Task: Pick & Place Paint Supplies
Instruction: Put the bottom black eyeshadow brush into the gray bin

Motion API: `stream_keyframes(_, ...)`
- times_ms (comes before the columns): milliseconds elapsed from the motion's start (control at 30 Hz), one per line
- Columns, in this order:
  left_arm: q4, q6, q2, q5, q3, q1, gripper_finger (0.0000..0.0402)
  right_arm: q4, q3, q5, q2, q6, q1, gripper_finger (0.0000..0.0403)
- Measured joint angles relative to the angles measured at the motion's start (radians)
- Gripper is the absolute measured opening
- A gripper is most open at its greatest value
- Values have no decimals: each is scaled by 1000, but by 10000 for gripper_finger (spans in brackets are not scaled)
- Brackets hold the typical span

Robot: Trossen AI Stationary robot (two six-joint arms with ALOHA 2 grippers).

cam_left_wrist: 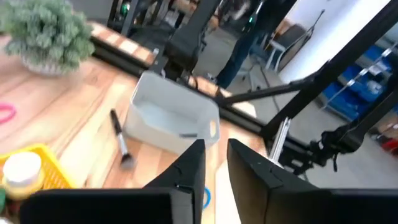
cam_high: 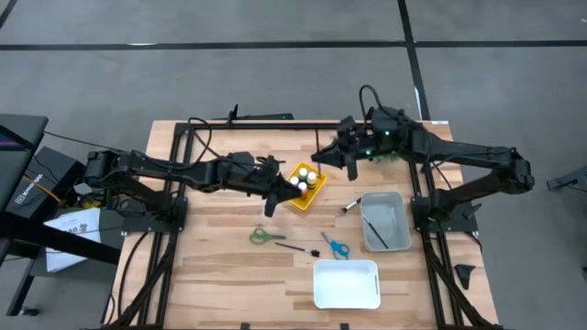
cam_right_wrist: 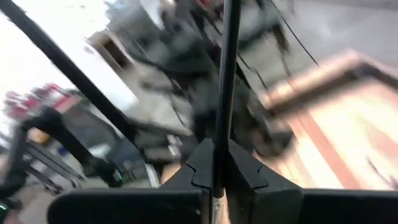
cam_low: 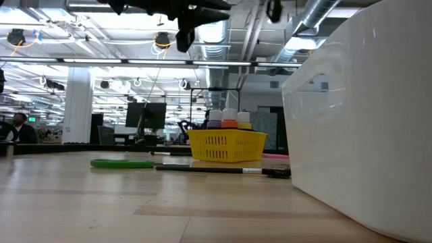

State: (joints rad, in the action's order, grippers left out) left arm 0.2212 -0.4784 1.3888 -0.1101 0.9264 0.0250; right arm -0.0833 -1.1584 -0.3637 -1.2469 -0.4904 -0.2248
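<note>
A yellow basket [cam_high: 305, 186] at mid-table holds small white-capped paint bottles [cam_low: 229, 121]. My left gripper [cam_high: 272, 203] hovers just left of the basket, fingers [cam_left_wrist: 193, 168] apart with nothing between them. My right gripper [cam_high: 348, 158] is raised over the far side of the table and is shut on a thin dark brush [cam_right_wrist: 225, 74]. One loose brush [cam_high: 295, 247] lies on the wood between the scissors. Another brush [cam_left_wrist: 120, 134] lies by the grey bin [cam_high: 385, 220], and a third lies inside that bin. My right gripper pinches the brush's thin dark handle [cam_right_wrist: 219, 163] between its two fingers. The handle crosses the fingers and runs on past them out of the wrist view. The brush is lifted clear of the table.
Green scissors [cam_high: 266, 236] and blue scissors [cam_high: 337, 246] lie in front of the basket. A white bin [cam_high: 347, 284] stands at the near edge. A spiky plant [cam_left_wrist: 46, 31] sits at the far side. Bare wood lies at the near left.
</note>
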Motion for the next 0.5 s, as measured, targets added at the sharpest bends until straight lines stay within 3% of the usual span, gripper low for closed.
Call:
stream_keyframes(267,-23,33,0,0,0,0,76,-594,0,30,46,45,53,11)
stream_keyframes(500,-32,35,0,0,0,0,76,-902,51,108,47,-16,164,11)
